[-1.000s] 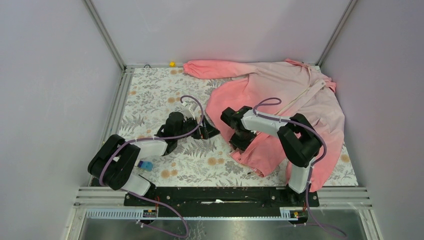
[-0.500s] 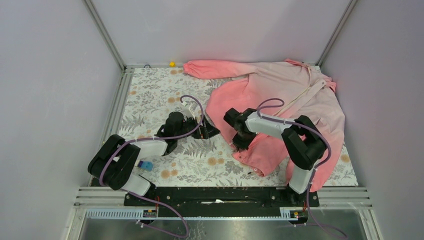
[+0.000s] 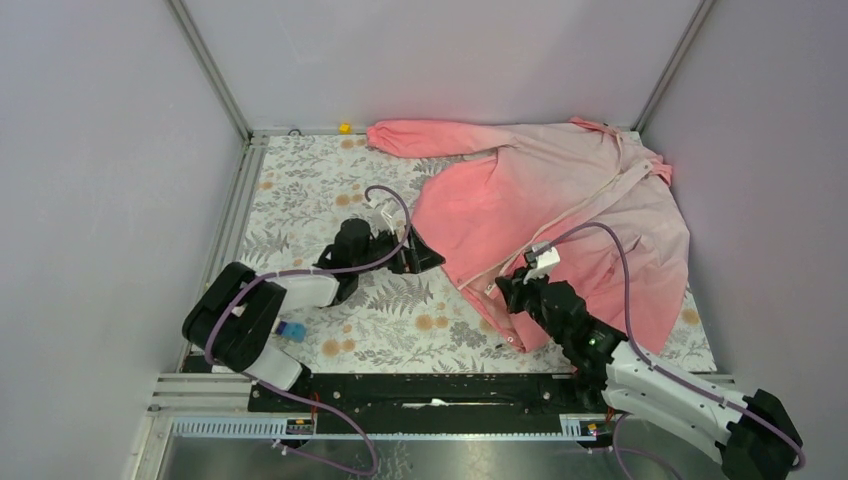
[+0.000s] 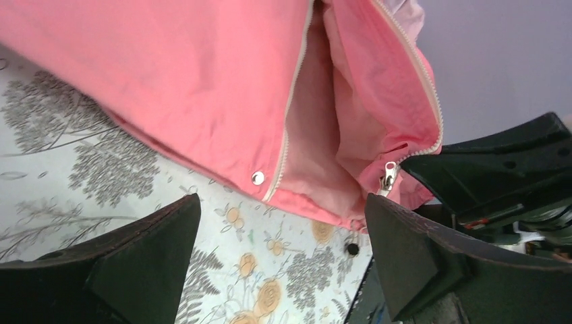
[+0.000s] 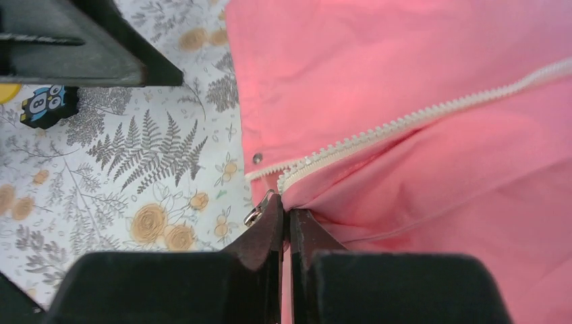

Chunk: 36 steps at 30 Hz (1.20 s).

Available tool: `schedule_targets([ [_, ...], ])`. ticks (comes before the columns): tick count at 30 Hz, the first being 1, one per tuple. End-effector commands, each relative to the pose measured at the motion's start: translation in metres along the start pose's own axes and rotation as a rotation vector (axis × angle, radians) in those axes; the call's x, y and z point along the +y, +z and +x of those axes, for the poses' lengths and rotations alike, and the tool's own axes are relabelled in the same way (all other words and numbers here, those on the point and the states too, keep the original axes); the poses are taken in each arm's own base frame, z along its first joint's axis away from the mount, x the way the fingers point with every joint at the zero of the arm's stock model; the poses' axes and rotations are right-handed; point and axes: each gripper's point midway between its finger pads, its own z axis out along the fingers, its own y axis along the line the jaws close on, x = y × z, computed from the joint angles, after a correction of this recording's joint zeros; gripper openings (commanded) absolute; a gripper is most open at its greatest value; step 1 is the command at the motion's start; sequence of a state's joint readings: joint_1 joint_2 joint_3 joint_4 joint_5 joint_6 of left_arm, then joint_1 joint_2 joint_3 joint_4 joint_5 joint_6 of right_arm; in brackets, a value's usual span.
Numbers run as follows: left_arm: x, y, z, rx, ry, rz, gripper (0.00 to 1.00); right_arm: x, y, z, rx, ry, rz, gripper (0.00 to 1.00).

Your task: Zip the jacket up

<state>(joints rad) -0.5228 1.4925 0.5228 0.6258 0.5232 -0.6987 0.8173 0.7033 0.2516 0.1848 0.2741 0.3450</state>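
In the right gripper (image 5: 287,210), the hem of the jacket (image 5: 418,61)

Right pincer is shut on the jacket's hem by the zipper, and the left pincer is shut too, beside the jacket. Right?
Not quite. The left pincer is wide open and empty, as the left wrist view shows. The right pincer is indeed shut on the jacket hem by the zipper.
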Motion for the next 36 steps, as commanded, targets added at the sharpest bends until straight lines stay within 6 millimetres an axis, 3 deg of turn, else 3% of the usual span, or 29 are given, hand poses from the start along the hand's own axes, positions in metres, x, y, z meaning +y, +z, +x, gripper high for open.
schedule_targets([
  [1,-0.03,0.014,-0.018,-0.015,-0.1,0.148,0.98,0.017,-0.002,-0.063,-0.293,-0.209,-0.092,0.0],
  [5,-0.062,0.016,-0.02,-0.043,-0.223,0.312,0.94,0.016,-0.005,-0.049,-0.335,-0.212,-0.136,0.0],
  [9,-0.09,0.034,0.005,0.056,-0.244,0.419,0.92,0.017,-0.009,-0.046,-0.378,-0.214,-0.166,0.0],
  [12,-0.114,0.032,0.009,0.066,-0.242,0.542,0.89,0.016,-0.009,-0.046,-0.371,-0.214,-0.16,0.0],
  [19,-0.136,0.051,0.021,0.096,-0.26,0.622,0.87,0.007,-0.014,-0.044,-0.394,-0.173,-0.13,0.0],
  [26,-0.154,0.056,0.024,0.091,-0.223,0.663,0.83,0.002,-0.013,-0.042,-0.384,-0.152,-0.099,0.0],
  [32,-0.177,0.045,0.026,0.092,-0.137,0.708,0.77,-0.004,-0.01,-0.04,-0.367,-0.136,-0.064,0.0],
  [36,-0.196,0.02,0.035,0.055,-0.021,0.752,0.69,-0.013,-0.007,-0.039,-0.355,-0.112,-0.007,0.0],
])
